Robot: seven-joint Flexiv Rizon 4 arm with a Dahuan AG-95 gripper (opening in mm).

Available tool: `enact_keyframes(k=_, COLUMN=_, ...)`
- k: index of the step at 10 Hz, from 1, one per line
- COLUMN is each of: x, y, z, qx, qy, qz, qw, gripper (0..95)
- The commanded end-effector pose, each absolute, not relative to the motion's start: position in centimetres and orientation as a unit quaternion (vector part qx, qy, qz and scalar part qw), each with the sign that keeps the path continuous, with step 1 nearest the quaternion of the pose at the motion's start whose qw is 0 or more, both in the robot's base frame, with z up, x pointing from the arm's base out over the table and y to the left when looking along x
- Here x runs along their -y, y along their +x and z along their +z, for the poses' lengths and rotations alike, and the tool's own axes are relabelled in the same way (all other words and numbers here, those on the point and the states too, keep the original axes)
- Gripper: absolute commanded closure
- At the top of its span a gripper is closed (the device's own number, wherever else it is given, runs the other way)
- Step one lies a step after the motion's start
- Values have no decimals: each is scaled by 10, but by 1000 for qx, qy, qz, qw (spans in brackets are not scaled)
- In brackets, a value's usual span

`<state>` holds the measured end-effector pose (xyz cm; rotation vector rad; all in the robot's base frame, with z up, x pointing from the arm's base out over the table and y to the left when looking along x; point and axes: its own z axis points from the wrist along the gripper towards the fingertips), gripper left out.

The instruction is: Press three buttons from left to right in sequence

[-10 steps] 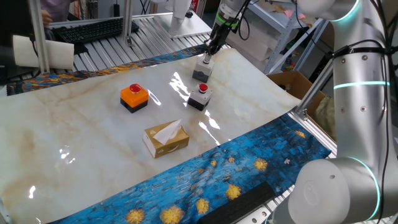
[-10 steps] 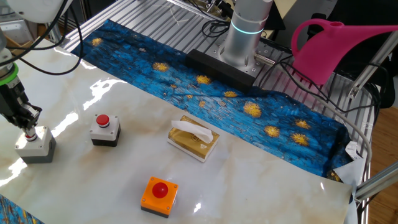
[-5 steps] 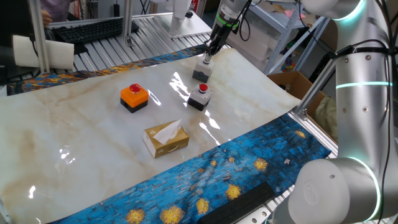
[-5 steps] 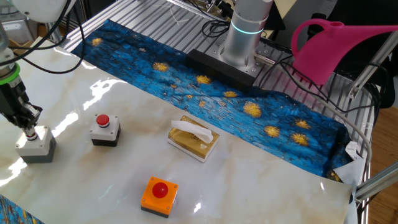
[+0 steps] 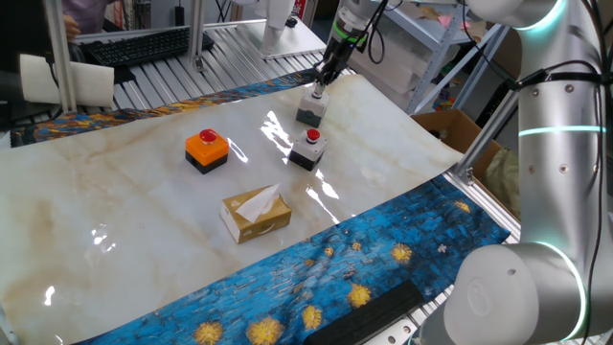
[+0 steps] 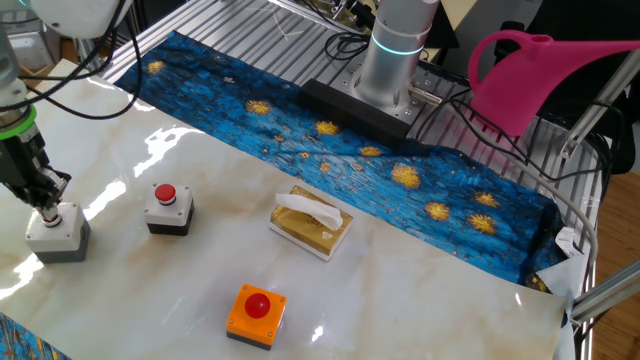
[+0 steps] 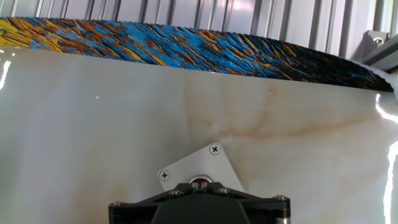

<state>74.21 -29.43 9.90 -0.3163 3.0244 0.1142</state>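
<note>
Three buttons stand on the marble-patterned sheet. The orange-topped button [image 5: 206, 147] [image 6: 255, 313] is at the left, and the middle grey button [image 5: 308, 149] [image 6: 168, 208] shows its red cap uncovered. My gripper [image 5: 319, 84] [image 6: 47, 209] [image 7: 200, 185] is shut, with its fingertips together and pointing straight down onto the far grey button [image 5: 312, 106] [image 6: 58, 233] [image 7: 186, 170]. In the hand view the tips sit on that button's red cap [image 7: 200, 182], most of which is hidden behind the gripper body.
A tan tissue box [image 5: 256, 213] [image 6: 311, 222] lies in front of the buttons. The blue starry cloth [image 6: 400, 170] borders the sheet. The arm's base [image 6: 392, 60] and a pink watering can [image 6: 540, 70] stand on one side. A keyboard [image 5: 134, 46] and a cardboard box [image 5: 450, 129] lie beyond the table.
</note>
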Motion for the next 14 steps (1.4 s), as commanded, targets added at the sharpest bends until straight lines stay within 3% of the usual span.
enact_keyframes(k=1, x=290, y=746, z=78, qx=-992, qy=-101, qz=38, qw=68, gripper=950)
enact_keyframes(k=14, x=291, y=745, z=89, qx=-992, qy=-105, qz=35, qw=67, gripper=950)
